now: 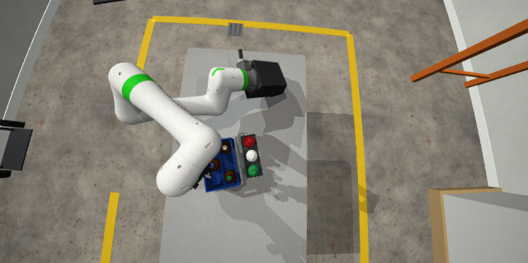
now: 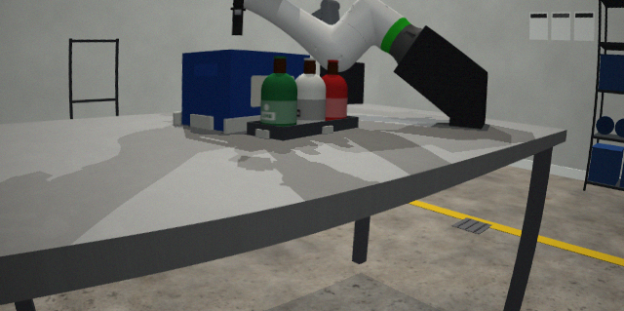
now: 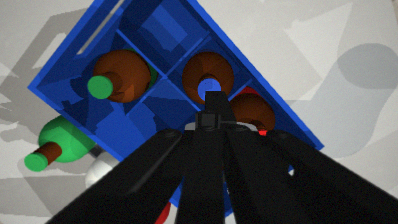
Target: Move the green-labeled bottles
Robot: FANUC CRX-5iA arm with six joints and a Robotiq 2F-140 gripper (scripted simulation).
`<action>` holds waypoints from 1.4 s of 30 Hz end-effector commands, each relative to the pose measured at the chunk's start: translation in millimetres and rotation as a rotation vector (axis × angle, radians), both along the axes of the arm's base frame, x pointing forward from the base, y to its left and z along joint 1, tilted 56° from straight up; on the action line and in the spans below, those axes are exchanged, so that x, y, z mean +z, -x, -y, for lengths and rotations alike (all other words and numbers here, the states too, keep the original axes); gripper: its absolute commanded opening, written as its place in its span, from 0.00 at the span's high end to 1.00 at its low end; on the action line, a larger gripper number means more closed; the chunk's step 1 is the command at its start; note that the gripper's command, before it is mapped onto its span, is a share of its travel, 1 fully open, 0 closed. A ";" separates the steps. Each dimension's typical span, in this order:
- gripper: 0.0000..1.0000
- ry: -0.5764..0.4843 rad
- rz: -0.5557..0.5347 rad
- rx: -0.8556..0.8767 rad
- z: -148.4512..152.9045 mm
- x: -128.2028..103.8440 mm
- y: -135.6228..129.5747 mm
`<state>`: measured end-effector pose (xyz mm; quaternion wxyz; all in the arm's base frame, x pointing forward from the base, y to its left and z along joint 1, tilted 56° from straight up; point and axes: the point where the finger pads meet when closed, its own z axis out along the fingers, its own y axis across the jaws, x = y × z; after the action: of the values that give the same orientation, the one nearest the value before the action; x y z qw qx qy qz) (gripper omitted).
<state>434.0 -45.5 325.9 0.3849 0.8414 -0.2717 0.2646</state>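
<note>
Arm (image 1: 165,106) shells looked like smooth white plastic with a soft sheen, green bands glossy. Gripper (image 2: 237,23) was matt black, closed on nothing; its fingers read as dull black plastic or coated metal, can't tell which. Crate (image 2: 214,82) was flat blue plastic, no gloss. Tray (image 2: 302,129) was matt black. Green-labeled bottle (image 2: 279,98) had a smooth, slightly translucent body with a pale paper-like label and a brown neck; white bottle (image 2: 310,97) and red bottle (image 2: 335,97) had the same finish. Table (image 2: 146,189) top was matt light grey, darker edge. Floor (image 1: 392,139) looked like rough mottled concrete with painted yellow lines.
</note>
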 end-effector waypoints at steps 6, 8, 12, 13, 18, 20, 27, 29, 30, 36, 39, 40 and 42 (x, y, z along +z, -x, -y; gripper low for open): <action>0.90 0.000 0.001 0.001 -0.5 0.4 -0.2; 0.90 0.000 0.001 0.001 -1.1 -0.1 -0.6; 0.90 0.000 0.001 0.002 -11.8 -9.5 -7.8; 0.90 -0.001 0.002 0.003 -24.0 -20.7 -15.6; 0.90 -0.002 0.003 0.005 -49.1 -45.8 -30.4; 0.90 -0.002 0.004 0.005 -59.0 -56.5 -35.8; 0.90 -0.003 0.005 0.005 -83.0 -84.6 -47.7; 0.90 -0.004 0.006 0.004 -100.4 -107.0 -55.2; 0.90 -0.004 0.006 0.003 -103.9 -111.7 -56.6; 0.90 -0.004 0.008 0.000 -129.5 -149.2 -65.5; 0.90 -0.004 0.008 -0.003 -141.7 -168.9 -68.8; 0.90 -0.004 0.009 -0.004 -145.6 -175.5 -69.8; 0.90 -0.004 0.009 -0.004 -148.7 -181.0 -70.5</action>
<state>499.0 89.3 165.3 0.3823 0.8411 -0.2744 0.2665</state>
